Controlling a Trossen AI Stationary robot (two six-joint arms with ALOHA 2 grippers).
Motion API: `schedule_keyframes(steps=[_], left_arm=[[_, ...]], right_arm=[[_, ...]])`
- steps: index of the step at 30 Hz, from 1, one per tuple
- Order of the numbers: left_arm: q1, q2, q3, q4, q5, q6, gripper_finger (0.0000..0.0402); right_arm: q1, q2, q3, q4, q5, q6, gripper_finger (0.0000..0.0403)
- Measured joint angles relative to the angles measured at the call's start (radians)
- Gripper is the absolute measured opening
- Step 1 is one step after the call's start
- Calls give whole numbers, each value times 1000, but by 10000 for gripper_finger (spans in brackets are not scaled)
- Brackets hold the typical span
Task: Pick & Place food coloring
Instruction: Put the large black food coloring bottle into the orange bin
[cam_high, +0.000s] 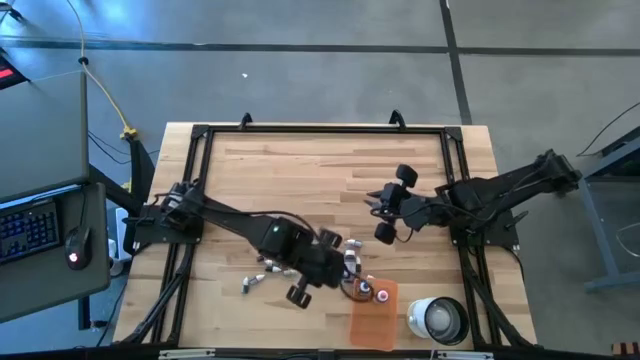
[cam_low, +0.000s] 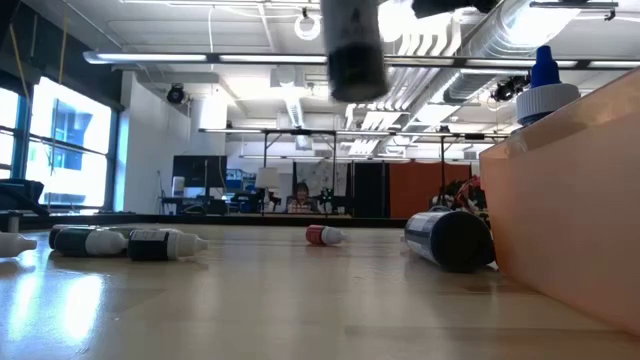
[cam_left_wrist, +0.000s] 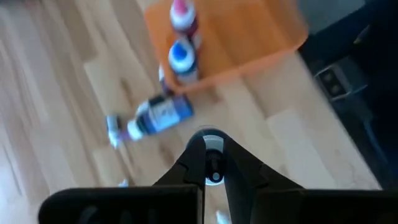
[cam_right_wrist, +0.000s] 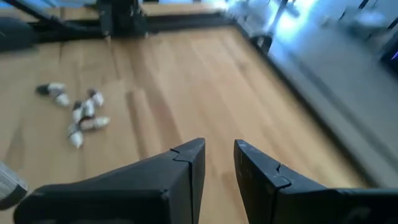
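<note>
Left tool (cam_left_wrist: 213, 163) pinched a small bottle (cam_left_wrist: 213, 149) just beside the orange tray (cam_left_wrist: 249, 31); next it needed lifting over the rim. Right tool (cam_right_wrist: 219, 155) was moving, spread.

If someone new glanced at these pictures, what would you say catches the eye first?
Probably the translucent orange tray at the table's near edge, with a red-capped bottle and a blue-capped bottle standing in it. Just beside it, the left gripper is pinched on a small bottle, while the right gripper moves mid-table with a gap between its fingers.
</note>
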Motion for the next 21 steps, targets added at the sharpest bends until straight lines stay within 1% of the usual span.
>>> schedule_keyframes(steps=[3, 5, 8, 9, 11, 13, 15, 17, 20, 21], left_arm=[[-14, 0, 0, 70, -10, 22, 19], [-19, 14, 0, 119, -10, 40, 19], [-18, 32, -4, 179, -8, 46, 20], [-18, 43, -4, 198, -7, 46, 20], [-17, 63, 1, 263, -10, 47, 20], [-18, 77, -4, 254, -12, 46, 20], [-13, 107, 1, 319, -5, 52, 20], [-11, 115, -6, 306, -5, 51, 19], [-11, 133, 2, 390, 6, 42, 19], [-11, 135, 2, 379, 2, 42, 19]], right_arm=[[11, -34, -1, -146, -45, 163, 78], [31, -55, -8, -227, -16, 270, 78], [72, -87, -47, -315, 57, 373, 78], [85, -102, -66, -328, 62, 401, 78], [109, -139, -108, -343, 40, 456, 78], [129, -177, -142, -337, 19, 499, 78], [154, -223, -175, -335, 16, 521, 78], [169, -263, -198, -332, 53, 522, 78], [189, -333, -238, -316, 109, 507, 78], [190, -352, -248, -306, 121, 500, 78]])
